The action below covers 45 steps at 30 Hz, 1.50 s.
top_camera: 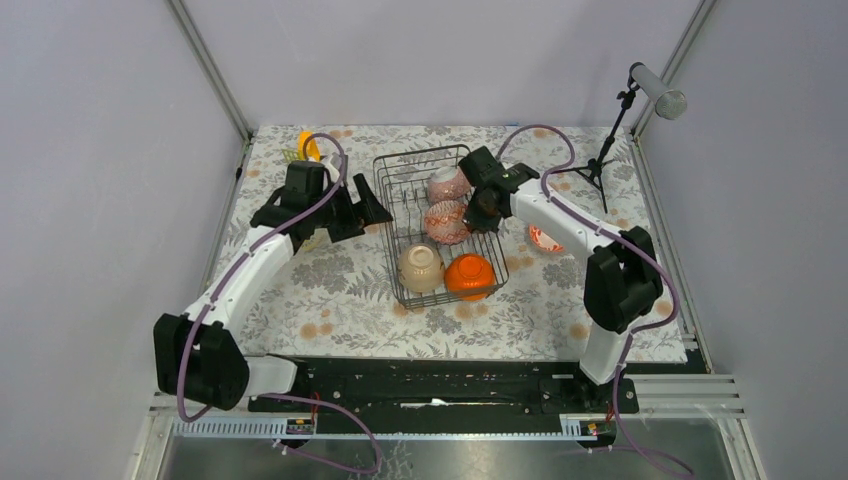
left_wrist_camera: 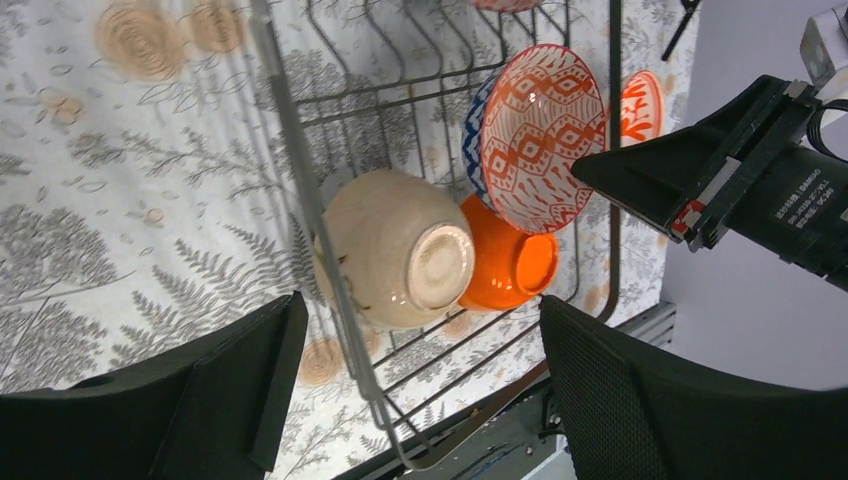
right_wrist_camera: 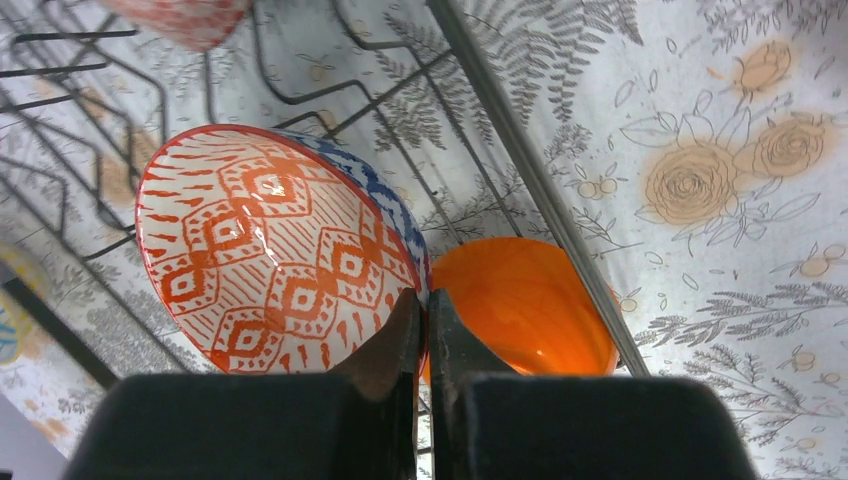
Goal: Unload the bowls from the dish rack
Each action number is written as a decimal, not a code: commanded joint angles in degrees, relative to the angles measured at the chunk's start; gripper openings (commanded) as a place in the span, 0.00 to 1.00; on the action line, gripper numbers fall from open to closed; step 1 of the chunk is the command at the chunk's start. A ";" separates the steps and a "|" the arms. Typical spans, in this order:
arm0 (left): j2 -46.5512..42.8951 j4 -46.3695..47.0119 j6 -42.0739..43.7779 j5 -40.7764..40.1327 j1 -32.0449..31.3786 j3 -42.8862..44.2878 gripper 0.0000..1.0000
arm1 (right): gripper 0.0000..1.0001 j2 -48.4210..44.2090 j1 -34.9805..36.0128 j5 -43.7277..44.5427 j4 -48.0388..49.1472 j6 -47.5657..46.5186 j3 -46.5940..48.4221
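As the right end effector (right_wrist_camera: 422, 298) sits fully closed at the rim of the round cream red-lattice bowl (right_wrist_camera: 270, 240), possibly gripping nothing, a lift may come up empty.

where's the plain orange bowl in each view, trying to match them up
Top external: orange bowl in the dish rack's near right corner, beside the beige bowl.
Left wrist: orange bowl at centre, right of the beige bowl.
Right wrist: orange bowl lower centre, against the rack's side wire.
Shared landmark: the red lattice bowl, adjacent in every view.
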 commanded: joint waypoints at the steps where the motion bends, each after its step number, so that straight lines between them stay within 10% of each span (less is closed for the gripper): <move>1: 3.86 4.53 -0.67 6.22 -2.42 6.62 0.89 | 0.00 -5.52 0.48 0.13 2.09 -6.53 4.88; 10: 15.12 -4.56 -1.61 -5.73 -11.73 21.01 0.73 | 0.00 -7.11 2.28 3.15 2.87 -10.80 8.57; 24: 19.54 -6.85 -4.07 -13.17 -15.58 24.05 0.61 | 0.00 -11.08 3.00 1.70 4.34 -12.38 5.98; 28: 19.84 -6.25 -4.57 -12.19 -15.66 23.57 0.44 | 0.00 -12.58 2.96 -0.08 6.38 -12.42 3.76; 34: 19.81 -5.82 -4.71 -12.69 -15.66 23.27 0.02 | 0.15 -13.62 2.91 -0.15 6.37 -13.22 2.34; 45: 15.96 -11.52 -3.94 -18.50 -14.08 25.02 0.00 | 0.52 -15.94 2.94 -0.04 7.42 -22.63 4.01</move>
